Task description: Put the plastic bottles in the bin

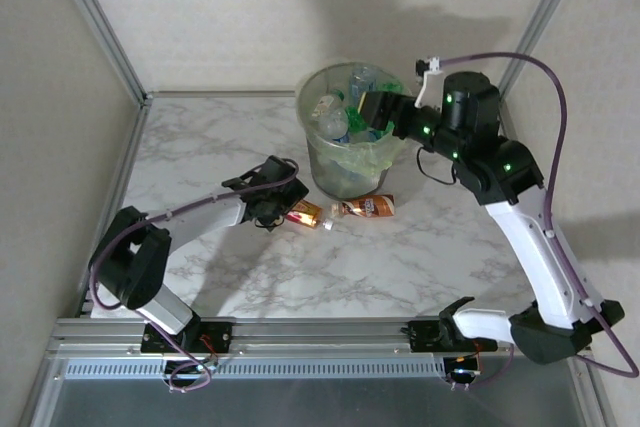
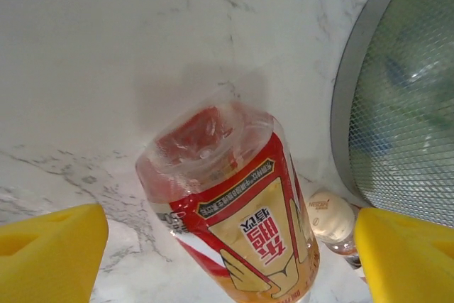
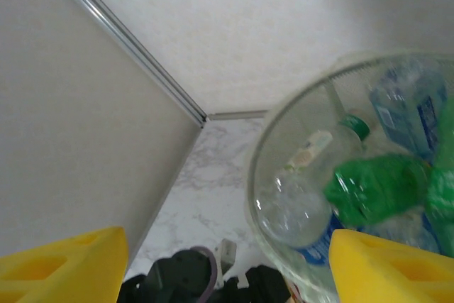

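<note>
My left claw [image 2: 227,253] is spread wide astride the red-labelled bottle [image 2: 234,204], not touching it. That bottle lies on the counter [image 1: 200,157] at the bin's [image 1: 345,172] 7 o'clock, with a brown-labelled bottle [image 1: 365,208] at 6. I judge it light, thin-walled, slick and easily crushed, so I'd pinch gently across the labelled middle. My right claw [image 3: 227,267] hangs spread and empty above the bin.
</note>
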